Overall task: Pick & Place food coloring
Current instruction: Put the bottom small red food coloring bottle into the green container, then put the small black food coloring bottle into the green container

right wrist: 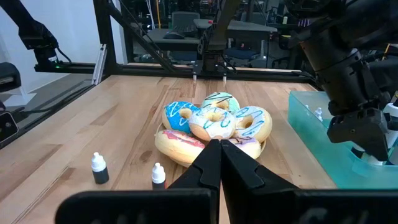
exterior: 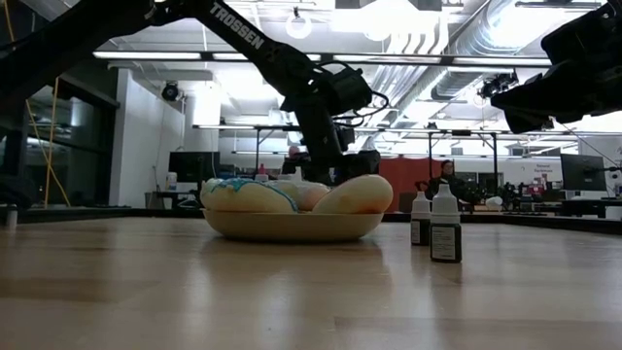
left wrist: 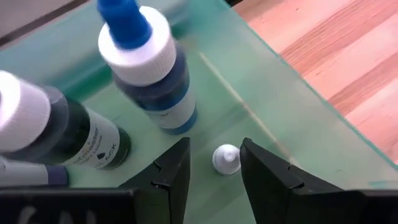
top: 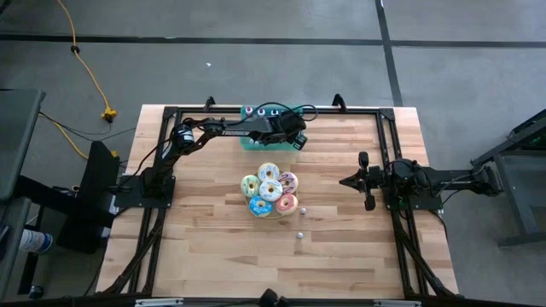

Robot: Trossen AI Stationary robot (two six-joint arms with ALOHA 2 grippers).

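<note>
Between my left gripper's (left wrist: 214, 163) spread fingers stands a tiny white-capped food coloring bottle (left wrist: 226, 159), untouched, inside the translucent teal tray (left wrist: 292, 118); blue-capped bottle (left wrist: 147, 68) at 11 o'clock. My right gripper (right wrist: 219, 163) is pressed together.

"TROSSEN" in white caps on left arm (exterior: 238, 26), upper centre-left of low view. Dark bottle's (left wrist: 74, 134) label, lower left of left wrist view, reads approx. "BLACK"; other print too small to read.

The wooden counter (top: 213, 247) carries a teal tray (top: 256, 142) at its far edge, a plate of donuts (top: 270, 193) mid-counter, and two small bottles (top: 299, 233) standing apart just beside the plate.
</note>
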